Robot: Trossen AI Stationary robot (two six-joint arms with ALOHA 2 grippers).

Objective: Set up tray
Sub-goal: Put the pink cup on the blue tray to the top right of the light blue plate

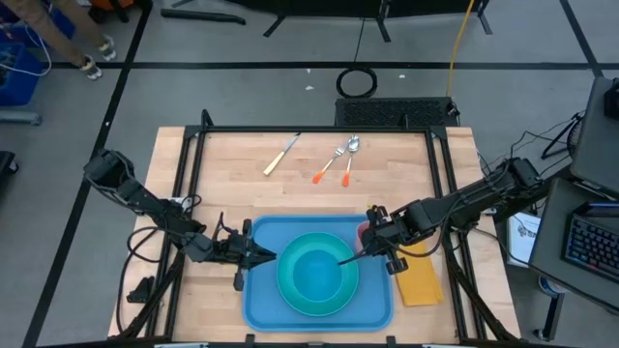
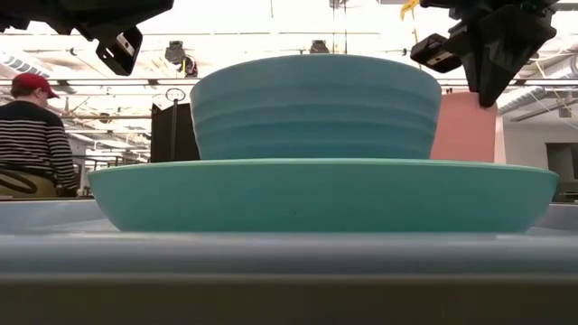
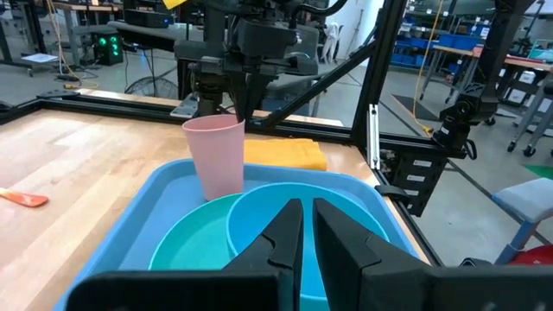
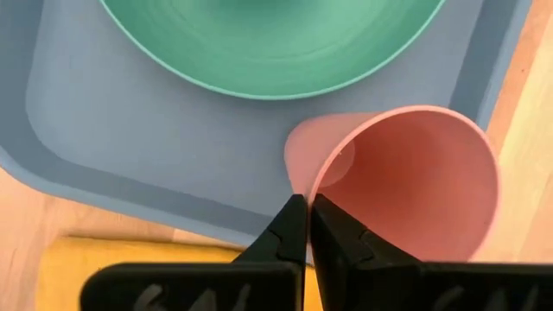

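The blue tray [image 1: 256, 300] lies at the table's near middle. On it sits a turquoise plate [image 1: 286, 292] with a turquoise bowl [image 1: 319, 271] in it. A pink cup [image 3: 216, 155] stands upright in the tray's far right corner, base down on the tray floor. My right gripper [image 4: 308, 203] comes down on the cup and is shut on its rim. My left gripper [image 3: 307, 220] hovers level at the tray's left side, pointing toward the bowl. Its fingers are shut to a thin slit with nothing between them. My right gripper pinches the cup's rim [image 4: 298, 186] on the side toward the table's near edge. One finger [image 4: 341, 233] is inside the cup and the other [image 4: 281, 233] outside. The fingers slant steeply down from above. The cup stays upright over the tray's corner [image 4: 130, 147].
A yellow-orange napkin [image 1: 418, 280] lies on the table just right of the tray. A knife [image 1: 280, 155], a fork [image 1: 334, 162] and a spoon [image 1: 350, 155] lie near the far edge. A black frame borders the table. A person [image 2: 36, 135] stands in the room beyond.
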